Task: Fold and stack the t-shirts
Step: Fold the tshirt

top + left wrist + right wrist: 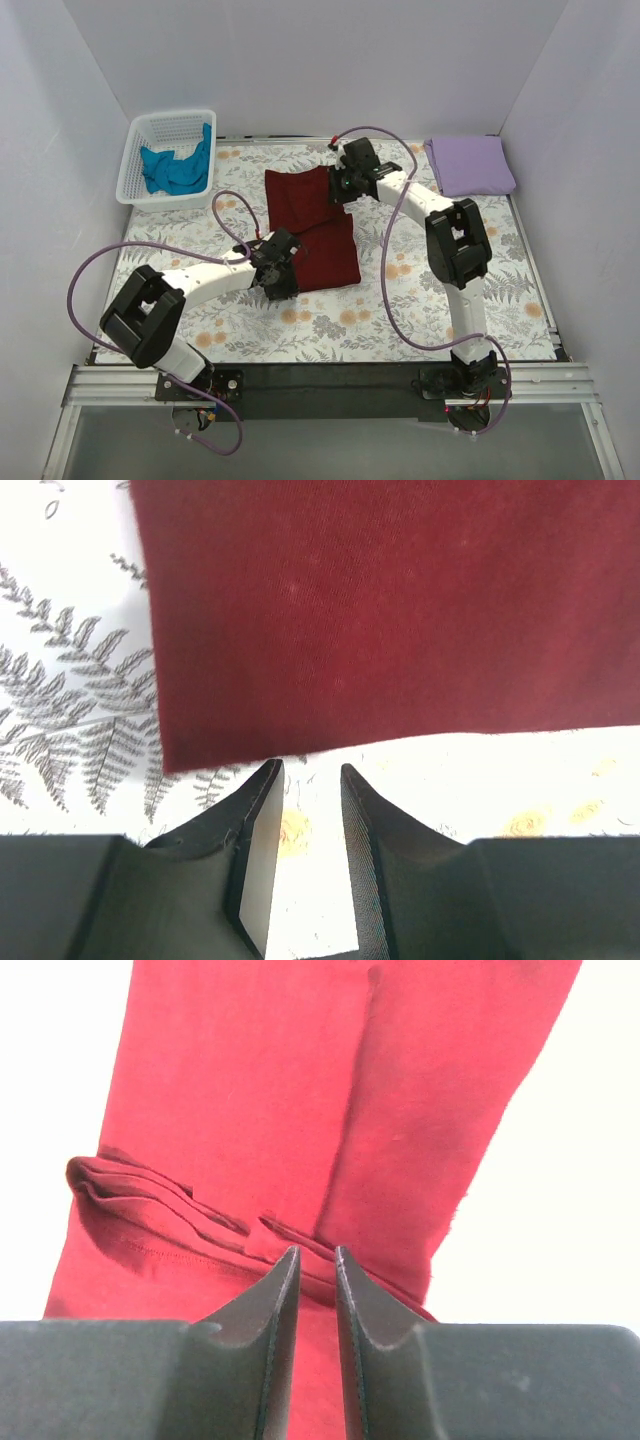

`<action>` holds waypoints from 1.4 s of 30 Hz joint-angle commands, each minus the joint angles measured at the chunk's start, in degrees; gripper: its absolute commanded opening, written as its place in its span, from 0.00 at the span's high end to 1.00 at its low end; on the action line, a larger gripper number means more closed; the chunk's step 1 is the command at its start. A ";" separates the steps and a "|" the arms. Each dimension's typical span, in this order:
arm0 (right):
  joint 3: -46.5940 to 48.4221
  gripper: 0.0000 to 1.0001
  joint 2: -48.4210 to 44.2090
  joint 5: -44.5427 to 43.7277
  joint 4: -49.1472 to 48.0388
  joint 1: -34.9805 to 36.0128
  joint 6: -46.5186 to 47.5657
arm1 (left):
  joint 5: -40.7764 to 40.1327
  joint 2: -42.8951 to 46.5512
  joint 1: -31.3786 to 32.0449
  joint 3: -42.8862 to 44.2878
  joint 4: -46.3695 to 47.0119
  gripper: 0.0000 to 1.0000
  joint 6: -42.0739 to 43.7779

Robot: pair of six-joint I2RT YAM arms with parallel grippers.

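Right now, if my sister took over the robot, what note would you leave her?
Left gripper: open, empty, just short of the near edge of the maroon shirt.
Right gripper: nearly closed at that shirt's far folds; grip unclear.
Done: lavender shirt folded, far right.
To do: finish folding maroon, fold the teal shirt crumpled in the basket, stack all three.

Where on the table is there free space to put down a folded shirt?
Free: the near strip in front of the maroon shirt, between left arm and right arm; the right edge, nearer than the lavender shirt. Crowded: the middle, and far left by the basket.
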State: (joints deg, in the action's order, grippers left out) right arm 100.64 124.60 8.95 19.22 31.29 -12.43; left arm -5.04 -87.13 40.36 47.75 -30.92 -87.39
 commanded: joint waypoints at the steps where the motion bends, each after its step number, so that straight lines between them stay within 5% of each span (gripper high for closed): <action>1: -1.31 0.73 -5.32 8.95 -2.43 -1.67 0.04 | 0.03 4.42 0.25 -0.29 -0.72 0.72 -1.37; 6: -21.41 0.70 -18.22 27.21 -12.52 -1.67 -5.93 | -0.32 10.39 0.16 -0.28 2.00 0.71 -2.16; 7: -29.89 0.69 -20.42 29.17 -16.20 -1.76 -9.42 | -0.58 12.75 -0.02 -0.37 2.78 0.71 -2.17; 12: -43.23 0.69 -29.58 32.28 -25.64 -1.76 -12.89 | -0.24 15.24 -2.99 -1.95 9.81 0.72 0.55; 28: -57.04 0.69 -42.67 30.95 -26.08 -1.84 -13.06 | -1.29 -13.92 -12.58 16.58 12.99 0.87 10.22; 42: -59.25 0.69 -43.56 29.72 -26.52 -1.93 -14.29 | -1.47 -31.26 -20.75 41.19 4.90 0.85 11.02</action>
State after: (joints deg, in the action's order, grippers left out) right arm 41.21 80.38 38.92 -4.91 29.63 -25.69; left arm -5.43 -118.91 22.31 85.58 -23.07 -76.03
